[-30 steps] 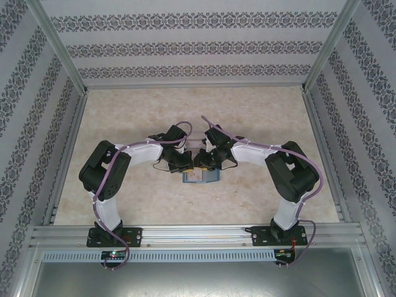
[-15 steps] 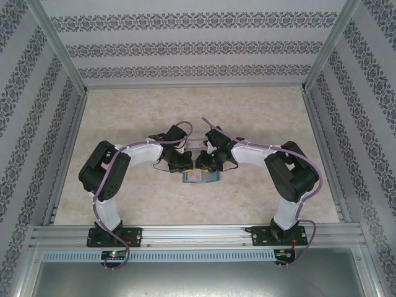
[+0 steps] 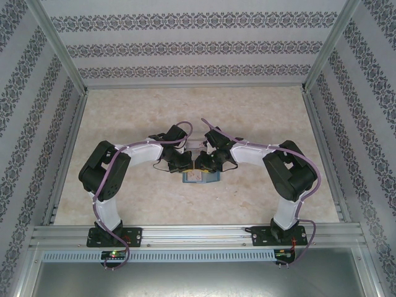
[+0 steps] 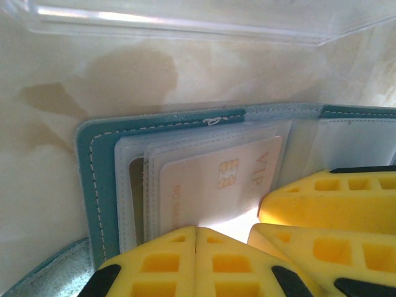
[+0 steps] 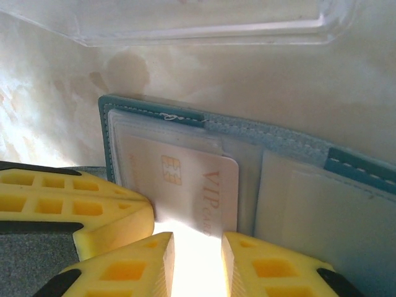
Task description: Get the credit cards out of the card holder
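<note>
Marble table (image 3: pixel 154 111); wrist views reveal VIP card (image 4: pixel 216 185).

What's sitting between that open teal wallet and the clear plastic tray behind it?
Nothing. The left wrist view shows a bare, shadowed stretch of beige marbled tabletop between the open teal bifold wallet and the clear plastic tray.

This is a robotics lab test cell, not a lived-in room. An aluminium frame (image 3: pixel 59 46) boxes in the workspace, and its sides are flat panels (image 3: pixel 198 46) papered with striped damask print. The left arm (image 3: pixel 108 179) and right arm (image 3: pixel 288 176) are bolted to a slotted metal rail (image 3: pixel 198 234) at the edge of a marble-look bench (image 3: pixel 124 124). Purple cables (image 3: pixel 98 213) run loose along them.
</note>
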